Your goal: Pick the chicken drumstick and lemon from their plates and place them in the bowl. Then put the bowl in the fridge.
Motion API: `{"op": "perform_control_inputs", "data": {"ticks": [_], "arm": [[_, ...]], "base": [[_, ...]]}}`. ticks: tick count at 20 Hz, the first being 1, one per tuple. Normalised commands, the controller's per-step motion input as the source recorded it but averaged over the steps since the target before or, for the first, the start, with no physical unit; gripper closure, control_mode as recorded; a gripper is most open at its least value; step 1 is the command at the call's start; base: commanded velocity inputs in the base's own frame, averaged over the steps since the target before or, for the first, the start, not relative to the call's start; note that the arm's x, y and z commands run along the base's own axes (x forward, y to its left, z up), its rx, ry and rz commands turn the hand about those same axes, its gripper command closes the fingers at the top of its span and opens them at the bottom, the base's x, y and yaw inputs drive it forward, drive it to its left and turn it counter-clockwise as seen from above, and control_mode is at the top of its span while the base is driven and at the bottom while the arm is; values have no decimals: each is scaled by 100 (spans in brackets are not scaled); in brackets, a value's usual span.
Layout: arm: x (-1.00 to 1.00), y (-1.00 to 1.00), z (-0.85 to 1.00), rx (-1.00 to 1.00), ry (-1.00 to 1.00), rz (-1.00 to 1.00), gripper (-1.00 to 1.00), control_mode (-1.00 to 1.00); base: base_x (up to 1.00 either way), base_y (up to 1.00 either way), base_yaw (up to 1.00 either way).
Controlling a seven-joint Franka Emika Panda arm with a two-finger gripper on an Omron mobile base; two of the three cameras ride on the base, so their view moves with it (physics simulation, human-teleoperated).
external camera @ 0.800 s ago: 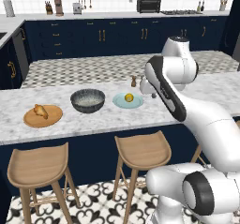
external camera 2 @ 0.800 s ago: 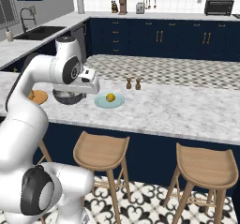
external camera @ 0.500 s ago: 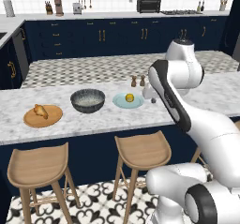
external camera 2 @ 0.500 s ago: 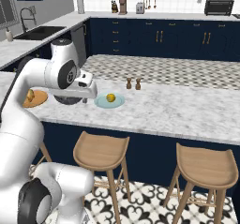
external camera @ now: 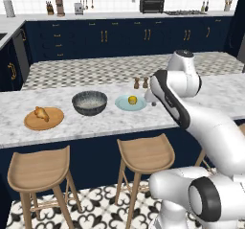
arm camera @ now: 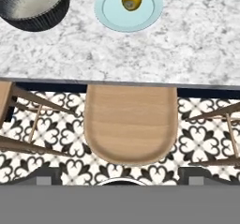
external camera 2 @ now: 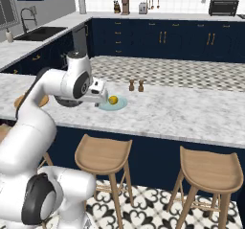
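Drumstick [external camera: 41,113] on wooden plate [external camera: 44,119] at desk's [external camera: 95,122] left end, bowl [external camera: 89,102] mid-desk, lemon [external camera: 132,99] on blue plate [external camera: 130,103] (beside bowl); claw state cannot be told

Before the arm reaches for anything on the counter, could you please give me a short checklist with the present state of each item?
1. Lemon lying on the pale blue plate, nothing over it: ok.
2. Chicken drumstick lying on the wooden plate: ok.
3. Bowl upright between the two plates, with nothing in it: ok.
4. Salt and pepper shakers standing just behind the blue plate, apart from its rim: ok, but close to the path.
5. Hand over the lemon: not ok; the hand view looks down on a stool in front of the counter edge.
6. Gripper open and ready: cannot tell.
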Motion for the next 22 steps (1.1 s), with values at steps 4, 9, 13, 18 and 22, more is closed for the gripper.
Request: {"op": "perform_control_inputs", "data": {"ticks": [4, 9, 13, 18, 22], "arm": [[99, 0, -9, 0, 8, 1, -100, -100], [77, 0, -42, 0, 0, 0, -100, -100], [42, 6, -58, 0, 0, 0, -100, -100], [30, 0, -29, 0, 0, 0, -100, -100], [9, 0, -23, 0, 0, 0, -100, -100]], "base": [[0, 0, 0], [0, 0, 0], [0, 0, 0], [0, 0, 0], [0, 0, 0]]}}
